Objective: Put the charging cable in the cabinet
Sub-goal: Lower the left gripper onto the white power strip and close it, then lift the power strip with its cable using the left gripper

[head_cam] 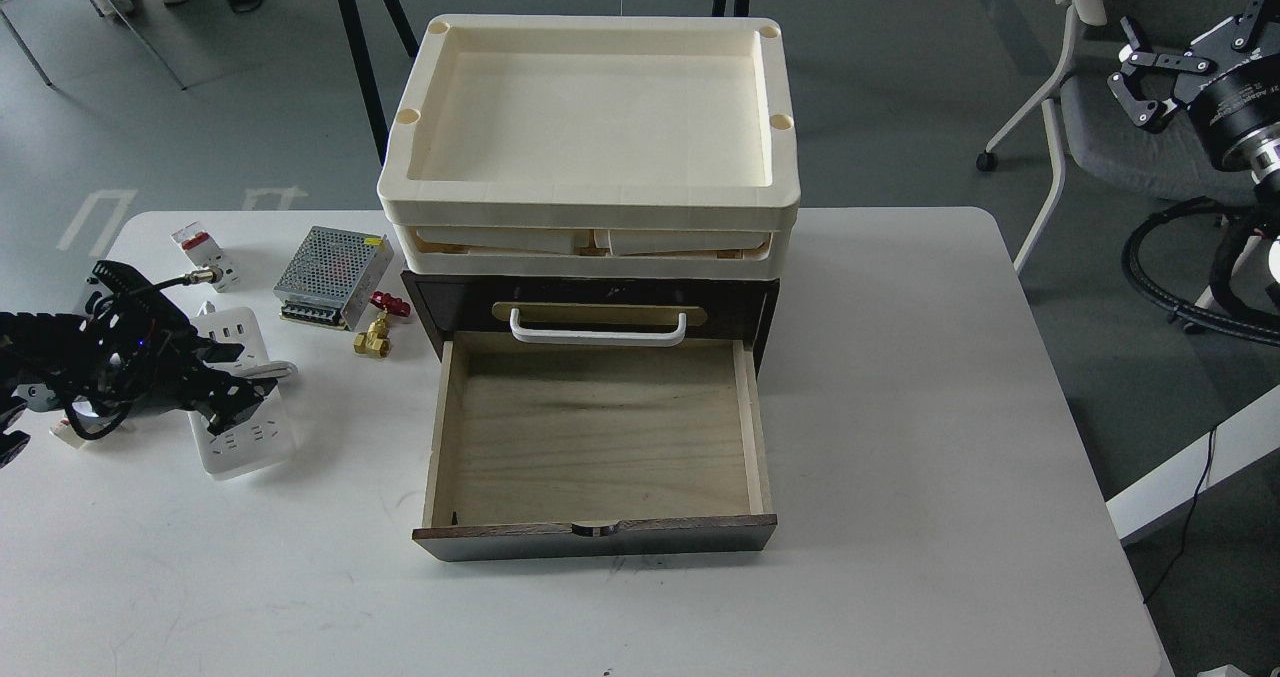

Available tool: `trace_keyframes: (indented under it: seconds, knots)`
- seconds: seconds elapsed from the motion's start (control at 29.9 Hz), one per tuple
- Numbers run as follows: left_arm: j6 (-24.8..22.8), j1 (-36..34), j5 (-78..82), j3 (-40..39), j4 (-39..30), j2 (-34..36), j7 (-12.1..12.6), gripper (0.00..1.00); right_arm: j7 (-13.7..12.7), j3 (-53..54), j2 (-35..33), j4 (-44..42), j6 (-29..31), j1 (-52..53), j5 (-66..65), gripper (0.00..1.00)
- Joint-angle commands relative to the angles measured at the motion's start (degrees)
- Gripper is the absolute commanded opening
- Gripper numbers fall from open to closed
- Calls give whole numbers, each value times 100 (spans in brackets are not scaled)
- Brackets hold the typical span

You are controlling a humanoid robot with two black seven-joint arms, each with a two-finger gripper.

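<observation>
The charging cable, a white power strip (247, 439) with its white cord (277, 368) beside it, lies flat on the table's left side. My left gripper (226, 401) sits low over the strip's middle. Its dark fingers hide part of the strip, and I cannot tell whether they grip it. The dark brown cabinet (455, 302) stands mid-table. Its pale wood lower drawer (598, 442) is pulled out and empty. A white bar handle (598, 331) is on the shut drawer above it, and cream trays (590, 117) are stacked on top. My right gripper (1139, 68) is raised off the table at the far right, with its fingers apart and empty.
A silver perforated power-supply box (333, 275) and a brass valve with a red handle (378, 327) lie between the strip and the cabinet; a small white-and-red breaker lies beyond the strip. A grey chair (1110, 117) stands beyond the white table (900, 407) at the right.
</observation>
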Motion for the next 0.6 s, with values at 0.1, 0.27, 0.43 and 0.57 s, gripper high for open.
trace_keyframes:
  seconds: [0.1, 0.27, 0.43, 0.57]
  knots:
    - [10, -13, -1, 195, 0, 17, 0, 24, 0, -1, 7, -9, 0, 0, 0, 100]
    - [27, -48, -1, 204, 0, 9, 0, 4, 0, 8, 7, -9, 0, 0, 9, 100]
    - [80, -92, -1, 186, -18, 17, 0, 0, 9, 8, 7, -9, 0, -35, 9, 100]
    - [80, -293, -1, 169, -97, 114, 0, 0, 9, 8, -1, -9, 0, -35, 9, 100]
